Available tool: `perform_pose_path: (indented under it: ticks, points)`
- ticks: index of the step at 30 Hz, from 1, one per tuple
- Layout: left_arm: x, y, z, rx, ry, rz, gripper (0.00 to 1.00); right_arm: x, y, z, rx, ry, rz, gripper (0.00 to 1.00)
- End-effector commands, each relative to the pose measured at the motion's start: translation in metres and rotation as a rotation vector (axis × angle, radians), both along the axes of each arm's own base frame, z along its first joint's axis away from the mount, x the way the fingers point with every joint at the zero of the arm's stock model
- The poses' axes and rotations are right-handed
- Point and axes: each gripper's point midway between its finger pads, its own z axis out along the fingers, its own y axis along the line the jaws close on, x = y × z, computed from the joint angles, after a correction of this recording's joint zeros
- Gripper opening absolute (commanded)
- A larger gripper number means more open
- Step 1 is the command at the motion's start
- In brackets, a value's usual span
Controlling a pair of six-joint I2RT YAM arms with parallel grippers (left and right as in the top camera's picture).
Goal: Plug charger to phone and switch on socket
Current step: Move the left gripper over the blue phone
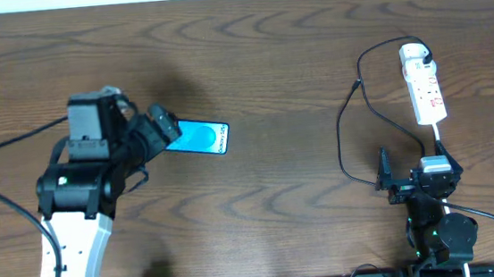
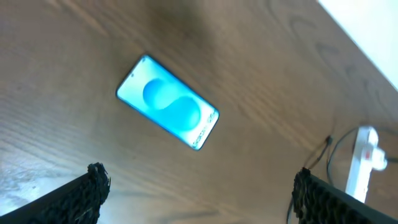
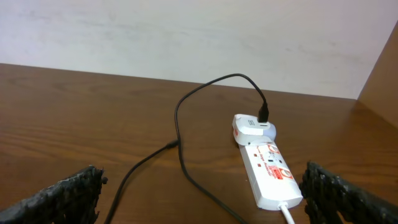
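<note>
Wide-open left jaws hovered over the phone (image 2: pixel 168 112) flat on the table (image 2: pixel 56 74); right jaws, equally wide, faced socket (image 3: pixel 267 167) and charger (image 3: pixel 176 124). Grasping near the cable's tip seemed wisest.

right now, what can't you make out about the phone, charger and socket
- phone port: left tool covers one end overhead; left wrist view too blurred.
- socket switches: red marks visible, but on or off too small in every view.
- charger tip: cable leaves the right wrist view's bottom edge; overhead, too thin to trace.
</note>
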Motion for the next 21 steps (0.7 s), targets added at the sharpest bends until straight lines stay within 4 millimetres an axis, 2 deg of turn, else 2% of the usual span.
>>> perform_pose_path:
  ticks: [1, 4, 9, 12, 17, 21]
  points:
    - [0.019, 0.006, 0.026, 0.063, -0.061, 0.162, 0.96, 0.000, -0.002, 0.000, 0.004, 0.000, -0.010, 0.99]
    - [0.035, -0.001, 0.033, 0.093, -0.060, 0.204, 0.96, 0.000, -0.002, 0.000, 0.004, 0.000, -0.009, 0.99]
    - [0.066, -0.011, 0.017, 0.142, 0.080, 0.239, 0.96, 0.000, -0.002, 0.000, 0.004, -0.001, -0.009, 0.99]
    - [0.078, -0.010, 0.008, 0.155, 0.149, 0.297, 0.96, 0.000, -0.002, 0.000, 0.004, -0.001, -0.009, 0.99]
    - [0.086, -0.014, -0.017, 0.139, 0.241, 0.372, 0.96, 0.000, -0.002, 0.000, 0.004, -0.001, -0.009, 0.99]
    - [0.087, -0.018, -0.024, 0.125, 0.262, 0.360, 0.96, 0.000, -0.002, 0.000, 0.004, -0.001, -0.009, 0.99]
